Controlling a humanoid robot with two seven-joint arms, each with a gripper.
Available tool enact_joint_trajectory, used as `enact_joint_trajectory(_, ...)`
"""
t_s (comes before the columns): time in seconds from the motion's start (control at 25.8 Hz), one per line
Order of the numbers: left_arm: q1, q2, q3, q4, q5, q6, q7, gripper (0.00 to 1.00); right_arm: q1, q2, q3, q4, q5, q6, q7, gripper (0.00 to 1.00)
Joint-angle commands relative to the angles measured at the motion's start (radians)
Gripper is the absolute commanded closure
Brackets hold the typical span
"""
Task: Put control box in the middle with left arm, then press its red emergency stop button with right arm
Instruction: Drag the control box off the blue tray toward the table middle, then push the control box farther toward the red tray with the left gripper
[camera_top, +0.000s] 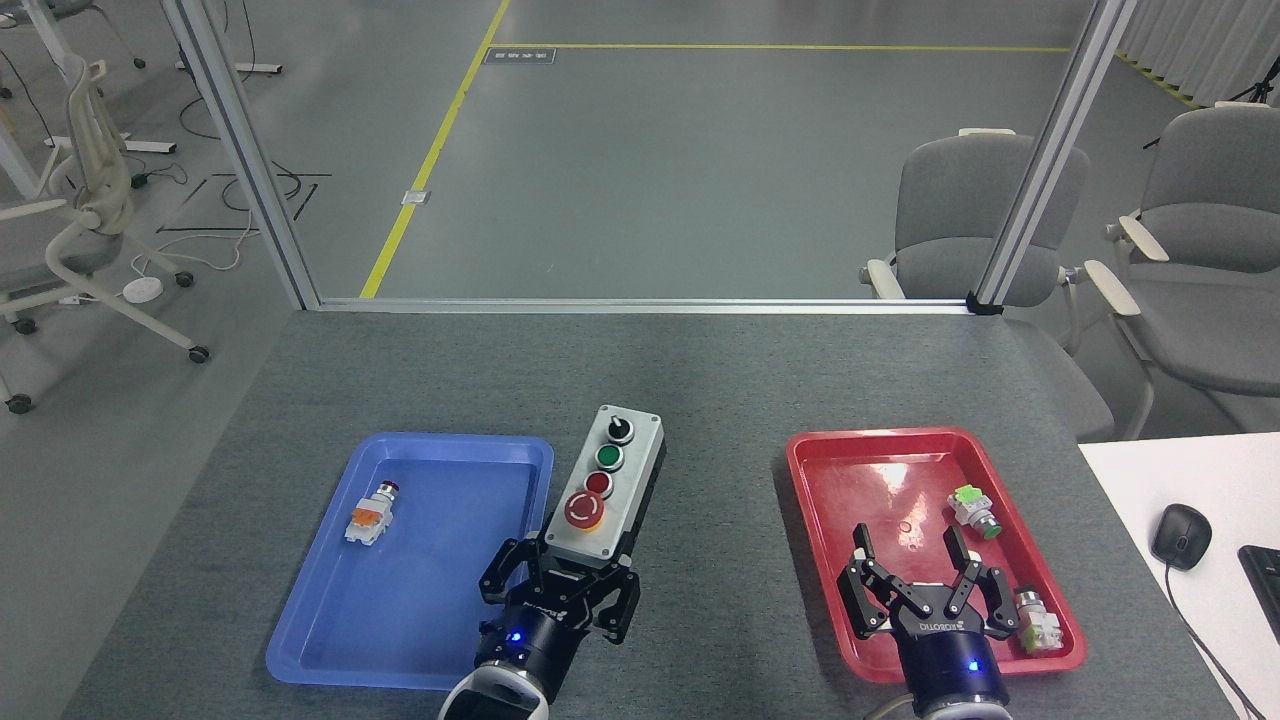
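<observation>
Grippers are sitting low at the near edge of the grey tabletop (700, 380). The left gripper (560, 585) is pinching the near end of the control box (605, 480), which is between the blue tray (440, 450) and the red tray (830, 450), just beside the blue tray's right rim; whether it is touching the tabletop cannot be told. Its big red button (584, 510) is lying nearest the gripper, with a small red button, a green one and a black knob beyond. The right gripper (912, 555) is hovering over the red tray with its fingers spread wide, holding nothing. A small white-and-orange part (368, 518) is lying in the blue tray.
</observation>
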Motion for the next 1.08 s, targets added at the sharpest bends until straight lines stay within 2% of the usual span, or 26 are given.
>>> enact_joint_trajectory(0.0,-0.065,-0.02,-0.088,0.072,-0.016,0.006,0.0,1.0,0.002,0.006,-0.023,0.0,-0.002,-0.001,0.004,0.01)
enact_joint_trajectory(0.19,-0.148,-0.082,-0.098,0.276,-0.057,0.009,0.002,1.0,0.011,0.02,-0.028,0.0,-0.002,-0.003,0.004,0.02)
enact_joint_trajectory(0.35,-0.191,-0.093,-0.1,0.403,-0.074,0.034,0.005,1.0,0.014,0.02,-0.03,0.0,-0.002,-0.003,0.004,0.02)
enact_joint_trajectory(1.04,-0.196,-0.093,-0.161,0.434,-0.051,0.081,0.0,1.0,0.031,0.021,-0.01,0.014,-0.005,-0.003,0.004,0.02)
